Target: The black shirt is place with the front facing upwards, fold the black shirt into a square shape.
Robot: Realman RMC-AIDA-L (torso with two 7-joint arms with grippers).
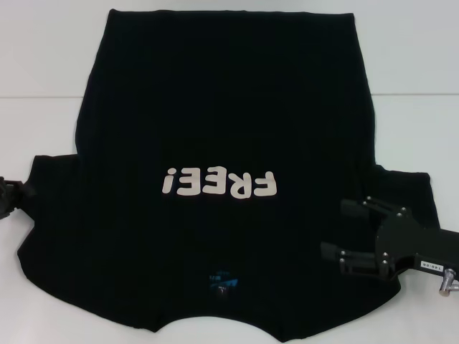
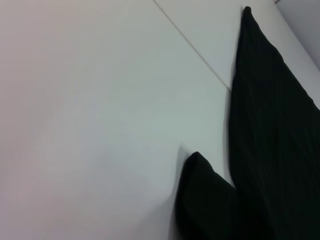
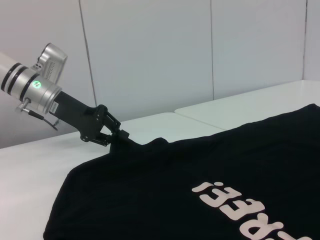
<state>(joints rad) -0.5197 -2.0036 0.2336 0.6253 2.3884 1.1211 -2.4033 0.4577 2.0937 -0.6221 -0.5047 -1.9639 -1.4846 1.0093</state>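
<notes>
While the black shirt (image 1: 215, 129) is lying print-up, the left gripper (image 3: 117, 136) is closing on its sleeve edge; the right gripper (image 1: 344, 233) is hovering wide open over the opposite sleeve.

A white counter (image 1: 43, 86) fills the scene. A thin seam (image 2: 192, 42) runs straight across the counter's top, dividing it into panels. Behind the counter's far edge stands a pale wall (image 3: 150, 55) with narrow vertical joints.
</notes>
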